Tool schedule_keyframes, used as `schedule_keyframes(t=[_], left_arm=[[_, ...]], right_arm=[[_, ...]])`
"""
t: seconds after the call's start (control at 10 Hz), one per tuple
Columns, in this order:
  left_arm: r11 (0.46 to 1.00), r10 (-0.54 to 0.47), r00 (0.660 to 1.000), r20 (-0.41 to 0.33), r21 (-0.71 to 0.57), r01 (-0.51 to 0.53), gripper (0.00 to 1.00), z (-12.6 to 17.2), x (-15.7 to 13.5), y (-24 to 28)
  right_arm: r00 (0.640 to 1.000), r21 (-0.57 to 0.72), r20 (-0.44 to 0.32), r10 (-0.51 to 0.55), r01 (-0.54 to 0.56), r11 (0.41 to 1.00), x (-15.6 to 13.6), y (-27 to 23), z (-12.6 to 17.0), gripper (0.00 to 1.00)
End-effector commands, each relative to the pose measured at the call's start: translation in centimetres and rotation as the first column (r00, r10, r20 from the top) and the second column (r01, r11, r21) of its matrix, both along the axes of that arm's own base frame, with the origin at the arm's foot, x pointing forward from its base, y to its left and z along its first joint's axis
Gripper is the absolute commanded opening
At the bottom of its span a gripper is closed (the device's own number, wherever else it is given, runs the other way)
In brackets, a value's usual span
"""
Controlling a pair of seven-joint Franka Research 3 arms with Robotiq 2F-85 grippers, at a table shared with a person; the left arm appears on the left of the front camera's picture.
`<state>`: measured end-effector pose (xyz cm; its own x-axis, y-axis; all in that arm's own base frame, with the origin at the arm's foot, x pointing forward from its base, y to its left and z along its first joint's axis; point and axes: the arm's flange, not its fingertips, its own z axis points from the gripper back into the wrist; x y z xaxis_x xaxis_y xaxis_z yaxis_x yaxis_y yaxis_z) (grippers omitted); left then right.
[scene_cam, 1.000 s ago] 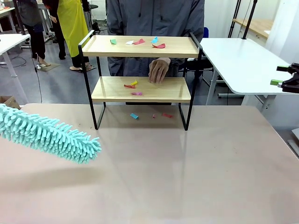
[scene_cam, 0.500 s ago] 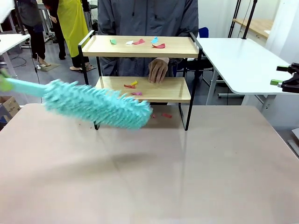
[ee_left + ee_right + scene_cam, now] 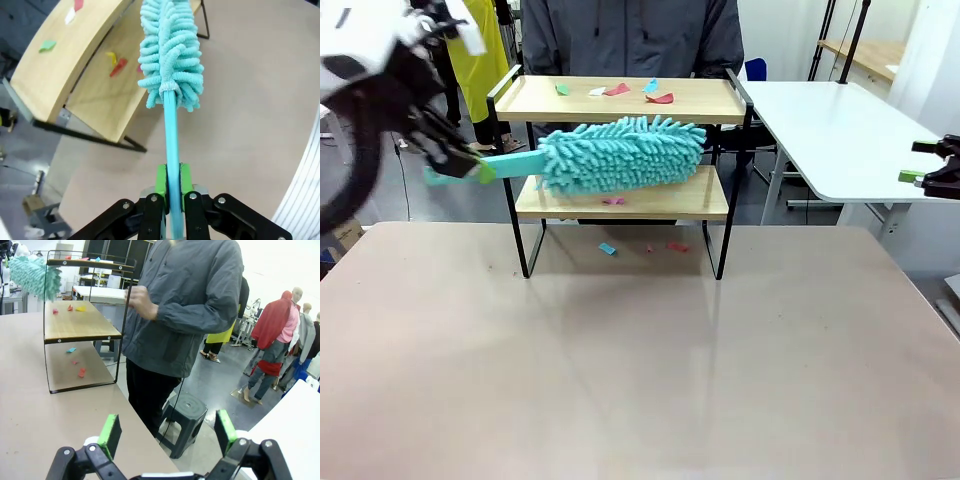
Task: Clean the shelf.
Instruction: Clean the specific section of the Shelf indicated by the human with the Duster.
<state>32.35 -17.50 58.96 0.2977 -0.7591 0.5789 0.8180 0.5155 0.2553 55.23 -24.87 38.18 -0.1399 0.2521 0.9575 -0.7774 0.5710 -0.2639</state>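
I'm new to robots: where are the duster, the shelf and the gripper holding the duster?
duster (image 3: 620,155), front view, middle of its fluffy head.
shelf (image 3: 712,100), front view, bare right end of top board.
left gripper (image 3: 172,181), left wrist view, between its green pads clamping the handle.

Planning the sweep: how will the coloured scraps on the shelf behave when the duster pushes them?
Probably very light: the scraps look small, thin and curled, so the fluffy duster should slide them easily. Some may snag in its fibres. The open front of the shelf would likely let them drop to the table, where others lie.
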Motion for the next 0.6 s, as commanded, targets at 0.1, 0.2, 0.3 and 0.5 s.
schedule_keyframes(t=[0.1,0.2,0.3,0.5], left_arm=[[1.0,0.0,1.0,0.0,0.0,0.0,0.13,0.0,0.0,0.0],[1.0,0.0,1.0,0.0,0.0,0.0,0.13,0.0,0.0,0.0],[1.0,0.0,1.0,0.0,0.0,0.0,0.13,0.0,0.0,0.0],[0.999,0.05,0.999,-0.007,-0.002,-0.05,0.13,-1.4,-0.4,-2.2]], right_arm=[[1.0,-0.001,-0.017,-0.004,0.004,1.0,0.0,0.2,0.7,1.0],[1.0,-0.001,-0.017,-0.004,0.004,1.0,0.0,0.2,0.7,1.0],[1.0,-0.001,-0.017,-0.004,0.004,1.0,0.0,0.2,0.7,1.0],[1.0,-0.001,-0.017,-0.004,0.004,1.0,0.0,0.2,0.7,1.0]])
